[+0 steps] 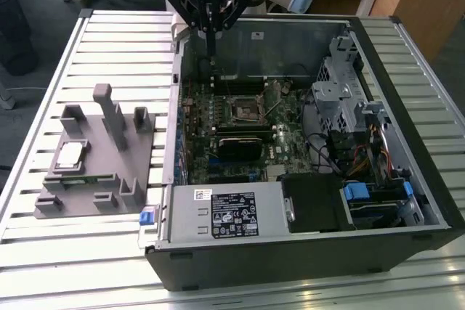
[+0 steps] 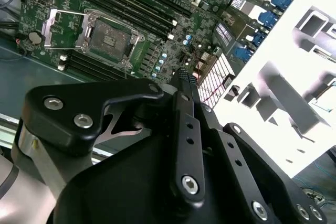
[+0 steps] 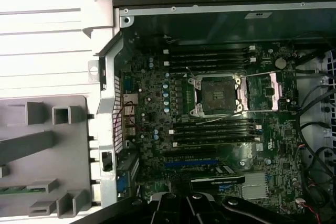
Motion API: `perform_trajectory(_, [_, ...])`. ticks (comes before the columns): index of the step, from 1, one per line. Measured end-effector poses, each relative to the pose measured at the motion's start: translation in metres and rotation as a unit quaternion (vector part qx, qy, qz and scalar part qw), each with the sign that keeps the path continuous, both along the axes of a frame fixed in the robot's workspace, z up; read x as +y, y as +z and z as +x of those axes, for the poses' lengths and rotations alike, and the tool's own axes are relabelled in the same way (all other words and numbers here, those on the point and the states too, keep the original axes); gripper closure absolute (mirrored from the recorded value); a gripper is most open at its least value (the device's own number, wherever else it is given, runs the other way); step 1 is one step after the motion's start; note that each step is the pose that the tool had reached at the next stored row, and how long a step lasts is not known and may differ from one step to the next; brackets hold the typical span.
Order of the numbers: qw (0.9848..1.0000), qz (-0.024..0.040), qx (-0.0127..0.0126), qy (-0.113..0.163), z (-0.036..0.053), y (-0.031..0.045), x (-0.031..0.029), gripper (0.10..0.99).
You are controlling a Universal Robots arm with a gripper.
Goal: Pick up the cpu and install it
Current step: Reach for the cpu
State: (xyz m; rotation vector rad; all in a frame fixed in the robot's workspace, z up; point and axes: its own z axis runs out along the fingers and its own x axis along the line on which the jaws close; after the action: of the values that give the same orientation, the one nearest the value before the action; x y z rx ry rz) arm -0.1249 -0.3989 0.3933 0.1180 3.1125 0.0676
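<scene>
The cpu (image 1: 70, 154), a small square chip with a silvery top, lies in a recess of the grey plastic fixture (image 1: 109, 179) at the exterior view's left. My gripper (image 1: 211, 50) hangs over the far edge of the open computer case (image 1: 305, 252), well away from the cpu. Its fingers (image 2: 185, 77) are pressed together with nothing between them. The dark cpu socket (image 1: 247, 110) on the motherboard stands open and bare, its metal frame (image 3: 265, 93) swung aside. In both wrist views the socket (image 3: 218, 95) (image 2: 107, 38) is below and ahead of the gripper.
A green memory stick (image 1: 80, 178) lies in the fixture near the cpu. Memory slots (image 3: 210, 59) flank the socket. A metal drive cage (image 1: 341, 99), cables and a power supply (image 1: 232, 212) crowd the case. Everything sits on a slatted metal table (image 1: 116, 41).
</scene>
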Motion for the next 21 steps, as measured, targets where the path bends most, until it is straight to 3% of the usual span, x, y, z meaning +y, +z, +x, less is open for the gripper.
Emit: perform_trajectory(21, [1.0, 0.0, 0.0, 0.0, -0.0061, -0.0002, 0.0, 0.98])
